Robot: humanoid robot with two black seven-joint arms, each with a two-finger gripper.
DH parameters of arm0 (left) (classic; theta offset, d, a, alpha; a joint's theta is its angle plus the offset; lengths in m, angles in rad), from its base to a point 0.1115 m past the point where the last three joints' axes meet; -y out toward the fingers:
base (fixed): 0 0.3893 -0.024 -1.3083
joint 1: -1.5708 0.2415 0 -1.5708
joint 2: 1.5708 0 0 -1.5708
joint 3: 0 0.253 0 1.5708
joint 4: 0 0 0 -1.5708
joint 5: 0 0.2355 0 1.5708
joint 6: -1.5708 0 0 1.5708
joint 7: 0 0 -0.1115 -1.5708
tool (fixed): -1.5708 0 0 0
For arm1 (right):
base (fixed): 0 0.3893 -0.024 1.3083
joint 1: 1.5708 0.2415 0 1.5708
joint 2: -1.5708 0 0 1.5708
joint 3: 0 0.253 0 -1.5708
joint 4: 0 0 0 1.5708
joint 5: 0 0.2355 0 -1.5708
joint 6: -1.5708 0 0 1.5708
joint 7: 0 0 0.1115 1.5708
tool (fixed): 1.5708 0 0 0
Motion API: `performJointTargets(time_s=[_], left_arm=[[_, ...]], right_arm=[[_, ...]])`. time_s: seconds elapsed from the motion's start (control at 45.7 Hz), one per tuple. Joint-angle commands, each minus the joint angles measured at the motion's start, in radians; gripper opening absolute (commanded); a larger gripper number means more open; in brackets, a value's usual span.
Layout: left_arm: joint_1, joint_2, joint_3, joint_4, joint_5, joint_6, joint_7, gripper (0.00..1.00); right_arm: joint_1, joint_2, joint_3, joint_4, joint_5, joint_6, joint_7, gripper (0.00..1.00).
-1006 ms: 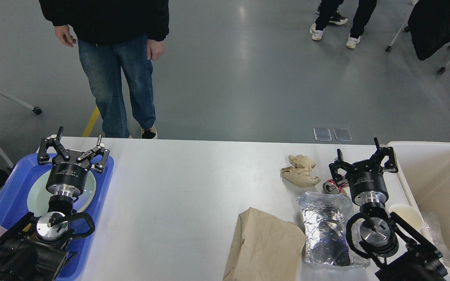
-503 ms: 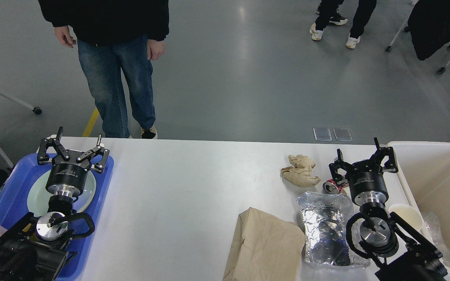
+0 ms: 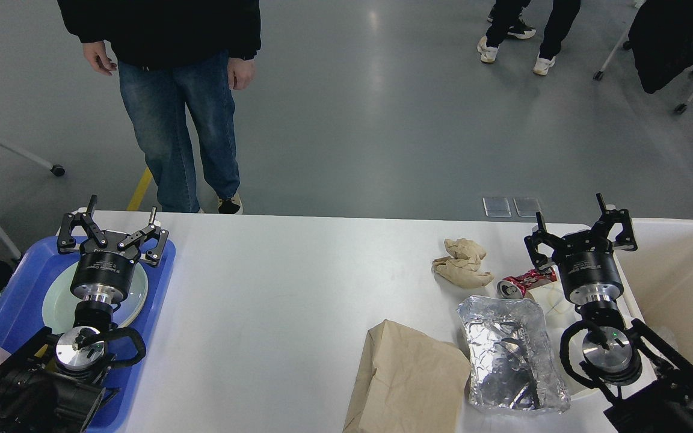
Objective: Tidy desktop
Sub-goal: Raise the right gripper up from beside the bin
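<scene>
Desktop bench (image 3: 274, 288), white and broad, fills the lower view; at its left end a blue tray (image 3: 15, 307) holds a pale plate (image 3: 136, 294), and the left hand (image 3: 112, 231) hangs above it, fingers spread wide, holding nothing; right of the middle lie a brown paper bag (image 3: 406, 379), crumpled brown paper (image 3: 462, 264), a foil wrapper (image 3: 509, 355) and a red can (image 3: 518, 284) on its side; the right hand (image 3: 581, 231) hovers just beyond the can, fingers spread, empty, beside a cream bin (image 3: 683, 270).
</scene>
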Motion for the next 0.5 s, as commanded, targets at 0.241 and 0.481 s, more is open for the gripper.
performJointTargets(time_s=[0.241, 0.481], left_arm=[[0.0, 0.0, 0.0, 0.001, 0.0, 0.0, 0.0, 0.96], [0.0, -0.002, 0.0, -0.001, 0.0, 0.0, 0.0, 0.96]], right_arm=[[0.011, -0.02, 0.011, -0.009, 0.066, 0.004, -0.03, 1.0], [-0.005, -0.02, 0.007, -0.006, 0.069, 0.02, -0.026, 1.0]])
